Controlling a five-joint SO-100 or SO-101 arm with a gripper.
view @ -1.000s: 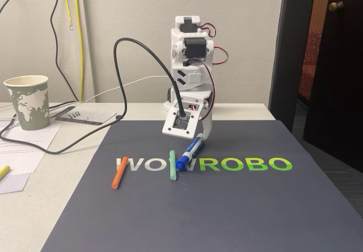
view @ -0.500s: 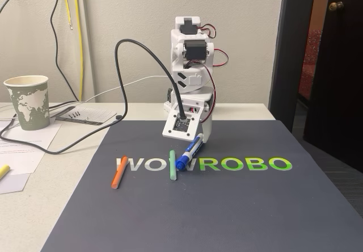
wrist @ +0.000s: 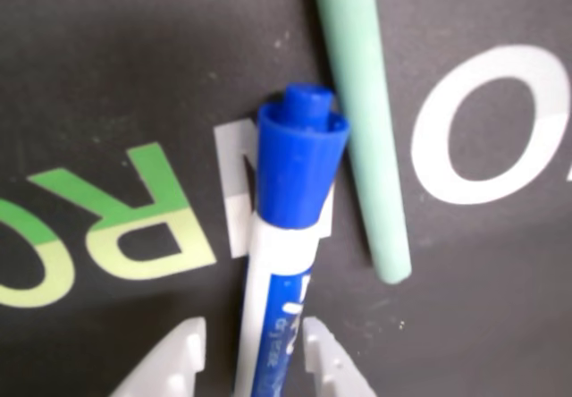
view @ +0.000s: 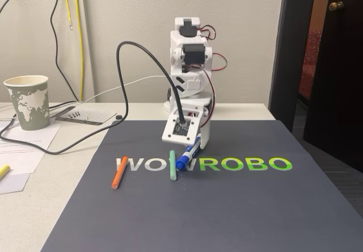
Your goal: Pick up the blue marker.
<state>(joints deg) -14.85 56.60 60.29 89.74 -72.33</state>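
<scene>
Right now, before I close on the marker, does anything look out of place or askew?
Nothing stands out. The blue marker lies flat on the dark mat, its barrel between the fingertips of the tool. The green stick lies close beside the cap, and the orange stick lies apart at the left in the fixed view.

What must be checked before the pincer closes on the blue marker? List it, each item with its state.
1. Pincer straddles the blue marker, one fingertip on each side of the barrel: ok.
2. Jaws open, slim gaps to the barrel in the wrist view: ok.
3. Green stick outside the jaws, beside the cap: ok.
4. Orange stick far off to the left in the fixed view: ok.
5. Fingertips low enough to grip the barrel: cannot tell.
6. Marker flat on the mat: cannot tell.
</scene>
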